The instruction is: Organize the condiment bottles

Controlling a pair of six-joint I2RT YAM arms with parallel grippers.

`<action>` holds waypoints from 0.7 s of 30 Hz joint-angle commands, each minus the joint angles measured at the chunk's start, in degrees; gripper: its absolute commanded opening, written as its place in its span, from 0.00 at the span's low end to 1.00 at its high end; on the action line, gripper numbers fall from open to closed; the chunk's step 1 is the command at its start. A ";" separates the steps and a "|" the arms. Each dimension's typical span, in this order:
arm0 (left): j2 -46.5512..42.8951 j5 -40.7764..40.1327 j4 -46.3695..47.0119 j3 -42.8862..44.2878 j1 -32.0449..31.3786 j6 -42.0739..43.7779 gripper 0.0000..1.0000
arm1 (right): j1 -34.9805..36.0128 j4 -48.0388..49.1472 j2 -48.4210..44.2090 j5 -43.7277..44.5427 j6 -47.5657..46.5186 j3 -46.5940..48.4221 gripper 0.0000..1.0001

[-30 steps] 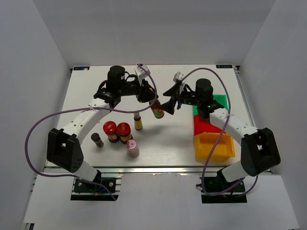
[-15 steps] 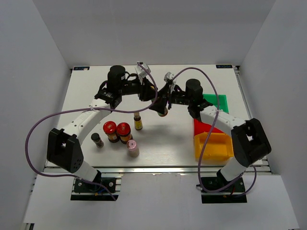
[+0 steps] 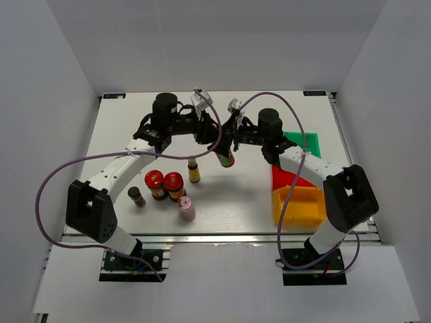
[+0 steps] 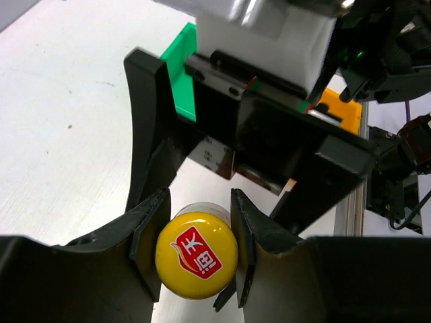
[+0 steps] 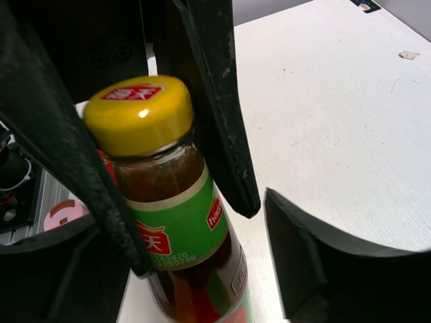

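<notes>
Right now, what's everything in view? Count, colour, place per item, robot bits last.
sauce bottle: one, dark, yellow cap, green label, held off the table mid-back between the arms
jars: two, red lids, side by side, front left
brown bottle: one, yellow label, just behind the jars
pale bottle: one, pink cap, in front of the jars
thin bottle: one, dark, left of the jars
bins: three in a row on the right, green farthest, red, yellow nearest
table: one, white
cables: two, purple, one per arm
left arm: jaws shut on the bottle's cap
right arm: jaws open around the bottle's body
</notes>
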 commanded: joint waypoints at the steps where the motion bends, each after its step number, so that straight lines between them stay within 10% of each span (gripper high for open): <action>1: -4.14 0.31 1.42 2.57 -0.37 0.41 0.00 | 0.22 -1.25 -3.73 0.64 -2.88 0.47 0.79; 21: -3.70 1.36 2.03 3.02 -0.46 -1.08 0.00 | 0.31 -0.21 -2.42 -5.95 -1.66 0.03 0.67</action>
